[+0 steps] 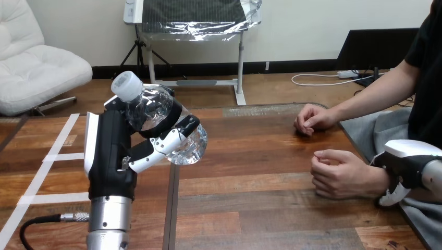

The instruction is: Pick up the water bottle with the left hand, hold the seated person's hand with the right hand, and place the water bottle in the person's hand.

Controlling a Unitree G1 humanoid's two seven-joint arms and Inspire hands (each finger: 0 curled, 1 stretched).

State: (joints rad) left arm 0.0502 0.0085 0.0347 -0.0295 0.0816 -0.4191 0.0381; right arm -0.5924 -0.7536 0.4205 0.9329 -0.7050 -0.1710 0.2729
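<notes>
The left hand has its fingers wrapped round the water bottle, holding it tilted above the table, well apart from the person's nearer hand — lifted clear, I judge, for the handover. The right hand sits against that hand's wrist, likely to steady it — whether it grips, I cannot tell.

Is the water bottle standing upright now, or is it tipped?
Tipped. The water bottle leans in the left robot hand, white cap toward upper left, base toward lower right.

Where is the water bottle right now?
In the head view the water bottle is at the left, tilted and held up above the table in the robot's left hand, well apart from the person's nearer hand at the right.
</notes>
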